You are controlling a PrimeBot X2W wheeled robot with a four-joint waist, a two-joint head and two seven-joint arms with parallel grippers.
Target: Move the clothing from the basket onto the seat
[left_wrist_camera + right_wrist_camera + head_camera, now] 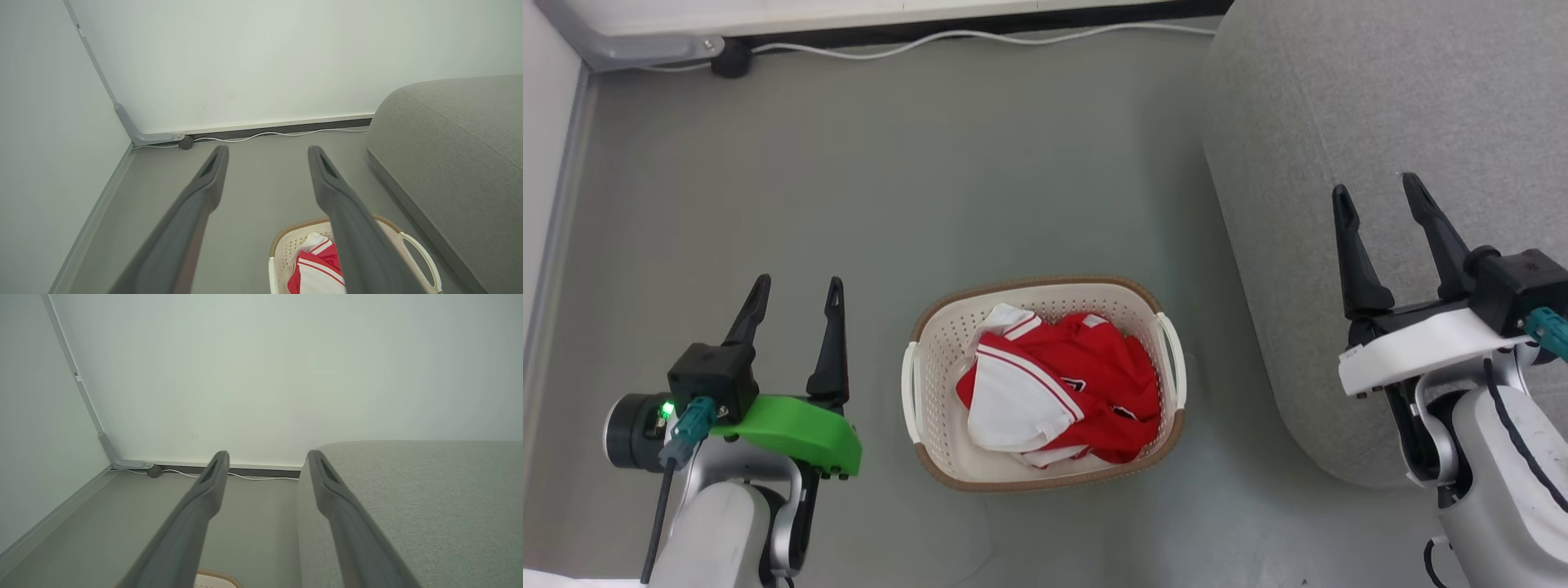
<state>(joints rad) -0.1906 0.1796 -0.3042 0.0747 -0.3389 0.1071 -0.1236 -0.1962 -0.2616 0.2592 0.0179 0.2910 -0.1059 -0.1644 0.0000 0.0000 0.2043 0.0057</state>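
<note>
Red clothing with white trim lies bundled in the cream basket on the floor at the middle of the head view. The large grey seat fills the right side. My left gripper hangs open to the left of the basket, with nothing between its fingers. My right gripper is open above the seat's front part, also holding nothing. In the left wrist view the basket and clothing sit low right, behind the right finger, with the seat beyond. The right wrist view shows the seat and a bit of basket rim.
A white cable runs along the base of the back wall to a black foot. A wall closes the left side. Bare grey floor lies between the basket and the back wall.
</note>
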